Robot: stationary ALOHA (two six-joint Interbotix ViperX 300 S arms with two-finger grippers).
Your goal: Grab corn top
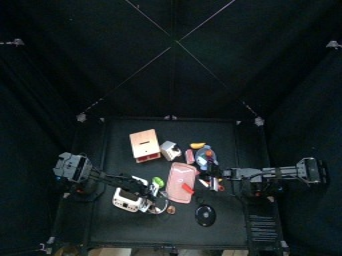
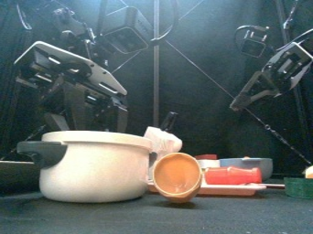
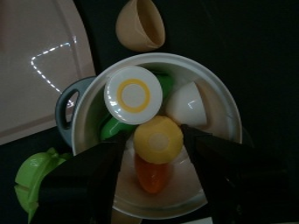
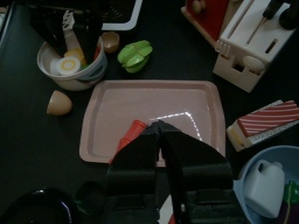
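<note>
Left wrist view shows the corn (image 3: 158, 140), a yellow rounded top, in the pot (image 3: 222, 105) among other toy food, just beside the egg (image 3: 135, 92). The left gripper (image 3: 158, 162) hangs over it, jaws wide apart. It looks light, stiff and smooth, so it may slip; grip its sides. The right gripper (image 4: 160, 144) rests over the tray (image 4: 105, 122), jaws closed, empty.

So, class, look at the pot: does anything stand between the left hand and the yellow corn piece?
Nothing visible does. The left hand hangs open right over the pot, its jaws on either side of the yellow corn piece. The piece lies on top, with the fried egg beside it, not over it.
</note>
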